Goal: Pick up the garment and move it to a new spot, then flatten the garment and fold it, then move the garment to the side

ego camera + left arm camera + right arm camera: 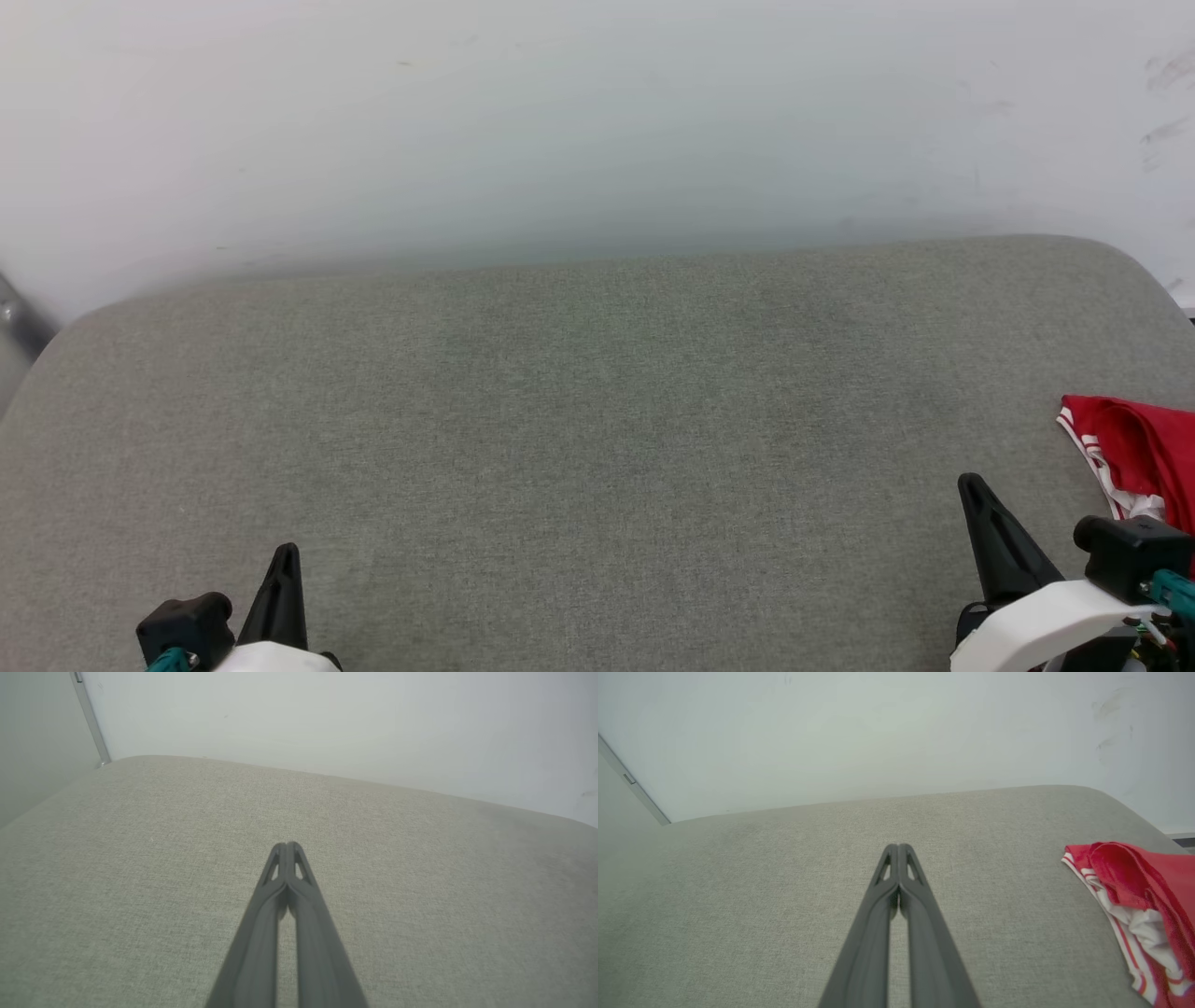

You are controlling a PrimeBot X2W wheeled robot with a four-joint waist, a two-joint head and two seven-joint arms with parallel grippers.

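The garment (pixel 1144 453) is a bunched red shirt with white fabric and red-white striped trim, lying at the right edge of the grey cushioned surface (pixel 597 420); much of it runs out of the head view. The right wrist view shows the garment (pixel 1139 896) at its right side. My right gripper (pixel 899 848) is shut, fingertips together over bare cushion, with nothing in it, left of the garment and apart from it. In the head view the right gripper (pixel 973 483) stands at the lower right. My left gripper (pixel 287 845) is shut and empty over bare cushion, and the left gripper (pixel 288 553) sits at the lower left.
A white wall (pixel 597 121) rises right behind the cushion's far edge. A metal strip (pixel 91 718) runs down the wall corner at the far left. The cushion's rounded right edge (pixel 1125 807) lies just beyond the garment.
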